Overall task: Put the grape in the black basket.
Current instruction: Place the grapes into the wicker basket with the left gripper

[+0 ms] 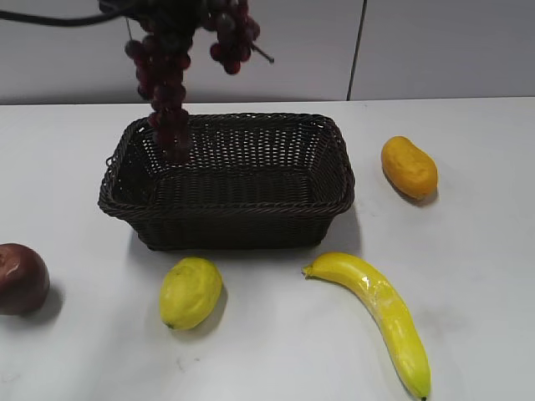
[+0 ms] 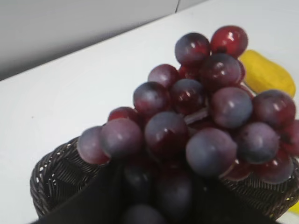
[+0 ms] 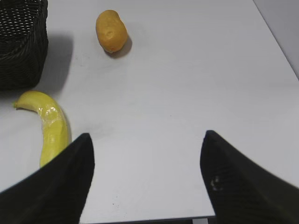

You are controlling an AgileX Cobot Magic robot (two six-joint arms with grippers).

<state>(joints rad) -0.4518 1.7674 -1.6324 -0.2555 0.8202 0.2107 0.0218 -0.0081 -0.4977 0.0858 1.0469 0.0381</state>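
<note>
The grape (image 1: 171, 75) is a dark purple-red bunch hanging in the air over the back left of the black basket (image 1: 251, 219), its lowest berries below the far rim. My left gripper (image 2: 156, 186) is shut on the grape (image 2: 201, 112), which fills the left wrist view, with the black basket's rim (image 2: 51, 175) below. In the exterior view the left gripper is at the top edge, mostly out of frame. My right gripper (image 3: 147, 158) is open and empty above bare table, right of the black basket's corner (image 3: 21, 42).
A lemon (image 1: 191, 291) and a banana (image 1: 380, 309) lie in front of the basket. A yellow-orange fruit (image 1: 409, 167) lies to its right and a dark red-brown apple (image 1: 18, 278) at the left edge. The banana (image 3: 49, 128) and orange fruit (image 3: 111, 31) show in the right wrist view.
</note>
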